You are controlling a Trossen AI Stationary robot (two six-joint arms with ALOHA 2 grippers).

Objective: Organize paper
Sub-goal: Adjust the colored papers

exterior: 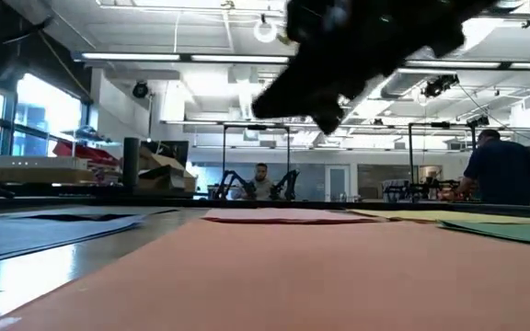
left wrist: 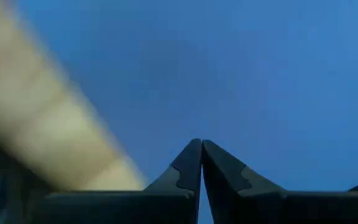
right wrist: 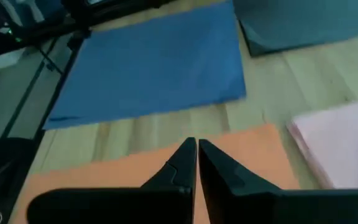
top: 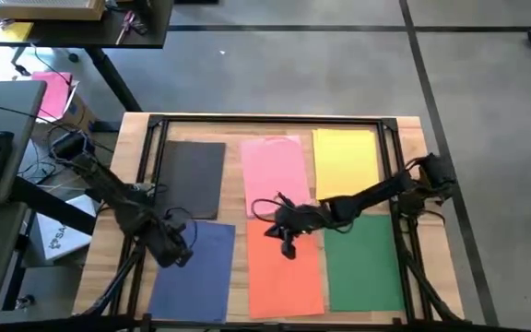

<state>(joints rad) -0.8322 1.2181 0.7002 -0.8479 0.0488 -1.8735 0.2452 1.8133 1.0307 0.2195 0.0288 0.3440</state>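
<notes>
Six sheets of paper are seen laid flat on the desk [top: 413, 129] from above: dark grey sheet [top: 192, 177], pink sheet [top: 275, 175], yellow sheet [top: 344, 161], blue sheet [top: 196, 272], orange sheet [top: 287, 277], green sheet [top: 365, 263].

Right pincer [top: 289, 247], fingers pressed together, is held over the orange sheet's far edge; blue lies beyond its tips in its wrist view only.

Left pincer [top: 179, 258], likewise pressed together, is placed over the blue sheet's edge.

Two people are caught only at desk level.

Evenly lit from ceiling strip lights [exterior: 237, 57]; window [exterior: 49, 115] glare in low view; blurred beside left wrist fingers.
</notes>
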